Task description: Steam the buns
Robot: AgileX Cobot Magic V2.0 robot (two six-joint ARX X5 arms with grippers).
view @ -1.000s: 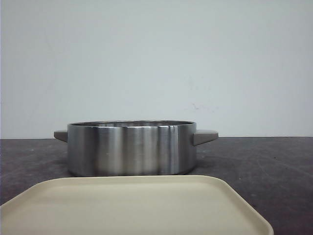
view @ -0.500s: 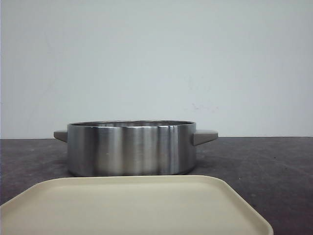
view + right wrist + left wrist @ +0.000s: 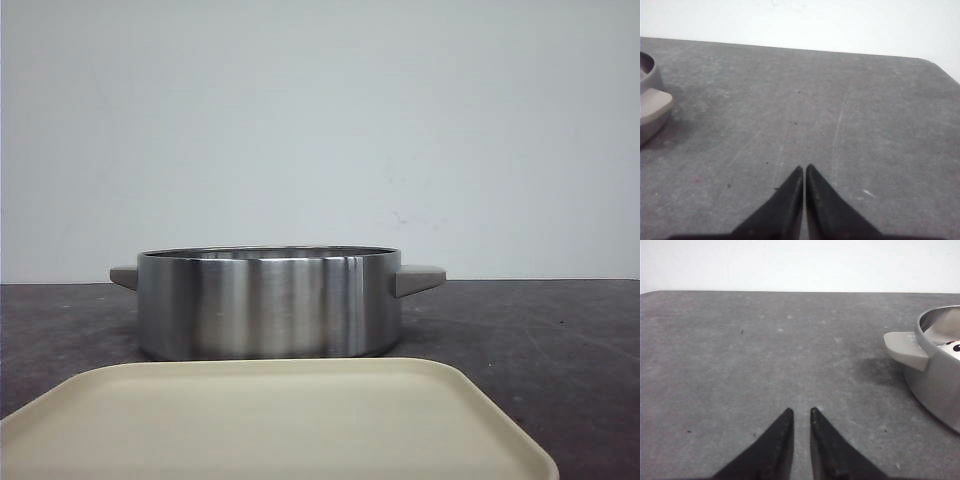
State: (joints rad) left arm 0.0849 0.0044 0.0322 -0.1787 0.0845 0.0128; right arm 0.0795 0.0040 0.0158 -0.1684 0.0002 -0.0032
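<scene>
A steel pot (image 3: pixel 270 305) with two grey handles stands mid-table in the front view, and its inside is hidden there. In the left wrist view the pot (image 3: pixel 940 390) sits off to one side. A sliver of a white bun (image 3: pixel 951 349) with black marks shows inside its rim; the other buns are hidden. My left gripper (image 3: pixel 801 411) hovers over bare table beside the pot's handle (image 3: pixel 905 350), its fingers almost together and empty. My right gripper (image 3: pixel 804 167) is shut and empty over bare table on the pot's other side, near the other handle (image 3: pixel 652 107).
A cream tray (image 3: pixel 270 420) with nothing on it lies in front of the pot, at the near edge of the front view. The table is dark grey with a white wall behind. Neither arm shows in the front view.
</scene>
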